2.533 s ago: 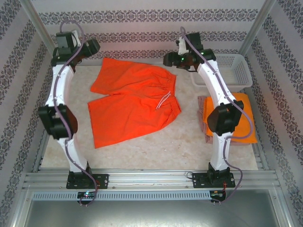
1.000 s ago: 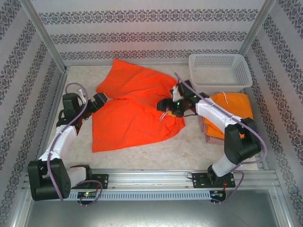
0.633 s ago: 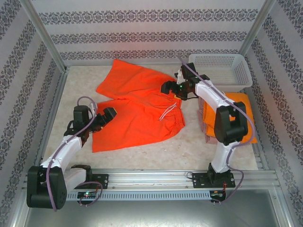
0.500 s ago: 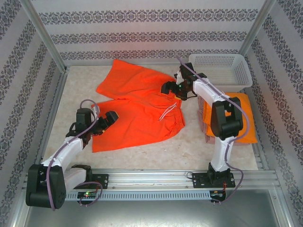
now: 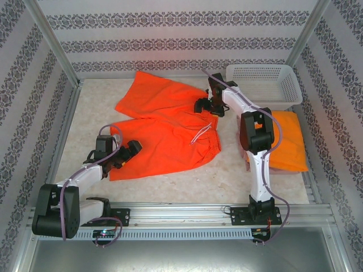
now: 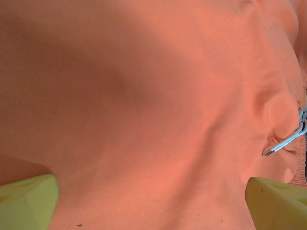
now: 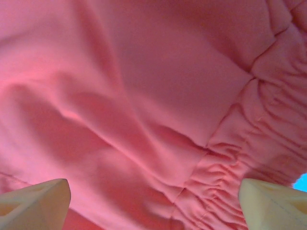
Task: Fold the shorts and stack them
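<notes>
The large red-orange shorts (image 5: pixel 164 124) lie spread flat in the middle of the table, waistband toward the right, with a white drawstring (image 5: pixel 199 135). My left gripper (image 5: pixel 133 148) hangs open over the near leg's lower left part. In the left wrist view its yellow fingertips (image 6: pixel 29 201) stand wide apart over smooth cloth (image 6: pixel 144 105). My right gripper (image 5: pixel 201 105) is open at the far end of the waistband. Its pale fingertips (image 7: pixel 276 203) straddle the gathered elastic (image 7: pixel 249 158). The folded orange shorts (image 5: pixel 289 141) rest at the right.
A white mesh basket (image 5: pixel 264 85) stands at the back right, just behind my right arm. Metal frame posts and patterned walls close in the table on three sides. Bare marbled tabletop (image 5: pixel 187 181) lies between the shorts and the near rail.
My left gripper has slid toward the near edge along the near leg. My right gripper has moved down to the far end of the waistband. The shorts have barely shifted.
</notes>
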Robot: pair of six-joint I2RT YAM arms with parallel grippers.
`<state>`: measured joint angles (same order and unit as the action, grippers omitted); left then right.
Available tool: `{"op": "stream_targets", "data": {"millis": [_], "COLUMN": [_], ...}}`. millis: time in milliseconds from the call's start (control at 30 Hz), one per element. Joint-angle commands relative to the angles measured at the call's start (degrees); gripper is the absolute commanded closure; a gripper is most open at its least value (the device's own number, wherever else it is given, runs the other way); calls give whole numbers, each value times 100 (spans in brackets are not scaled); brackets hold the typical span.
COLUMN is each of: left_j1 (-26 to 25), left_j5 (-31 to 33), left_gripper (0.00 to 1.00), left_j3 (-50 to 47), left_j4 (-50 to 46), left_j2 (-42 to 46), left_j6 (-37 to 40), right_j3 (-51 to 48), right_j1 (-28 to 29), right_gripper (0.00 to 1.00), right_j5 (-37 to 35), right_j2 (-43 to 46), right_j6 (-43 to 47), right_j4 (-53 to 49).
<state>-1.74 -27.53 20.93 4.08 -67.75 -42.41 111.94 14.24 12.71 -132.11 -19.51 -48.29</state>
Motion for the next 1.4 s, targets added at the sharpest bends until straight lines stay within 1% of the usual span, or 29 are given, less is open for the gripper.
{"op": "stream_targets", "data": {"millis": [0,200,300,367,500,633,767,900,967,1033,1100,1167,1200,1233,1267,1367], "left_j1": [109,218,233,277,397,531,543,534,530,525,525,520,523,523,523,523], "left_j5": [262,126,267,439,848,1074,1206,1515,1760,2045,2214,2213,2173,2106,2021,1900], "left_gripper": [0,0,0,0,0,0,1,9,15,15,19,22,27,31,32,40], "left_j3": [-31,328,682,850,1060,1182,1225,1220,1254,1307,1301,1182,1116,1023,937,728], "left_j4": [-31,91,-317,-639,-1528,-2468,-3470,-4416,-4900,-5398,-5759,-5902,-5898,-5872,-5794,-5600], "left_j2": [-184,3,357,709,1388,2032,2459,2797,2937,3022,3105,3217,3278,3330,3369,3341], "left_j6": [216,238,293,262,113,-161,-593,-962,-1003,-1018,-1090,-1223,-1289,-1372,-1433,-1542], "right_j3": [403,851,983,950,648,162,-569,-1551,-2105,-2598,-3064,-3520,-3681,-3845,-3976,-4250], "right_j1": [-22,-36,-30,-26,1,9,40,23,-22,-78,-158,-262,-301,-351,-378,-421], "right_gripper": [10,10,10,10,10,10,10,10,10,10,10,10,10,10,10,10], "right_j5": [-508,-661,-490,-324,11,344,617,810,914,1003,1117,1275,1331,1355,1370,1442], "right_j2": [-306,-680,-766,-670,-144,662,1628,2517,2930,3265,3558,3818,3921,4028,4106,4283], "right_j6": [184,161,124,72,-82,-277,-490,-696,-825,-935,-1041,-1181,-1219,-1256,-1273,-1275], "right_j4": [-440,-580,-600,-517,-202,159,604,1132,1389,1587,1804,2022,2087,2128,2147,2167]}}
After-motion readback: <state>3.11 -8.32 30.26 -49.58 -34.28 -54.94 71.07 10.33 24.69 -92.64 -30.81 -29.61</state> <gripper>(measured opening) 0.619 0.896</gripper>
